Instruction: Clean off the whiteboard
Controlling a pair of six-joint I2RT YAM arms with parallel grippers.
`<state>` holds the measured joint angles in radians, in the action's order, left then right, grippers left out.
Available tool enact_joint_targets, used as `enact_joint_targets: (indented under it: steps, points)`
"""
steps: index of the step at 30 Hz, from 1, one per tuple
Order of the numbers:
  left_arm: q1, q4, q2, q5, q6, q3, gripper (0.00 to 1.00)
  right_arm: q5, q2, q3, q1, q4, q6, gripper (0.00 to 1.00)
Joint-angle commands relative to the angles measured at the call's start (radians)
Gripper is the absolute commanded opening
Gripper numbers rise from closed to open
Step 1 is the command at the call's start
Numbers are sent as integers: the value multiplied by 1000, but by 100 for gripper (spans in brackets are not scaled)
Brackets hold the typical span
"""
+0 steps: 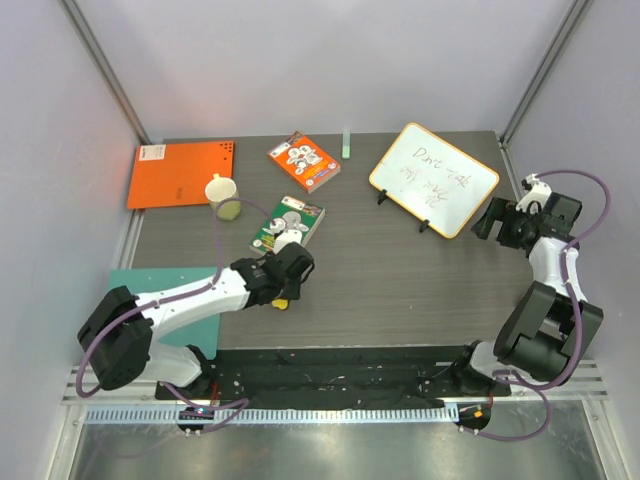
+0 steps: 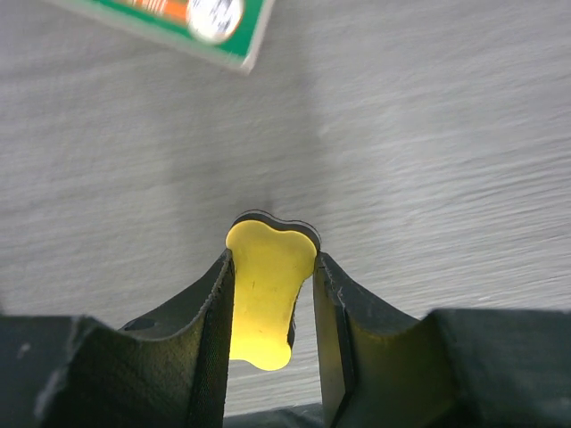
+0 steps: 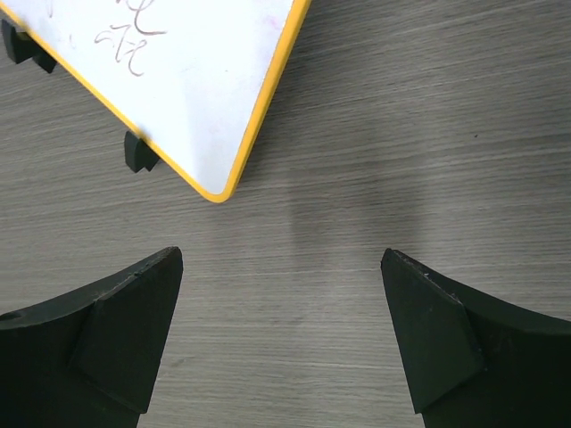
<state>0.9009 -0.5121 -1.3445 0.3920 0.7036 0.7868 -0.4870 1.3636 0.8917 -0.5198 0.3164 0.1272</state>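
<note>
The whiteboard (image 1: 435,178) looks light and stiff, but it stands on little black feet, so I judge it can slide or tip under a wipe, and its yellow-orange frame at the near corner is the best place to hold. It is at 1 o'clock on the table (image 1: 400,280), white, with rounded corners and dark handwriting. My left claw (image 2: 273,263) is closed on a yellow eraser (image 2: 266,294); my right claw (image 3: 281,259) is wide open and holds nothing, with the board's corner at its 11 o'clock.
</note>
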Motion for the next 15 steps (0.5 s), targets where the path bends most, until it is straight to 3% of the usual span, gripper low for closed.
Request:
enact_joint_targets:
  steps: [1, 8, 11, 15]
  points:
    - [-8, 69, -42, -22, -99, 120, 0, -93, 2, 56, -17, -2, 46, 98]
    - [-13, 136, -171, -70, -223, 355, 0, -119, 48, 131, -25, -5, 54, 99]
    - [-42, 170, -264, -168, -274, 440, 0, -128, 92, 177, -29, -19, 32, 98]
    - [-60, 129, -404, -235, -257, 668, 0, -189, 196, 256, -66, -43, -8, 98]
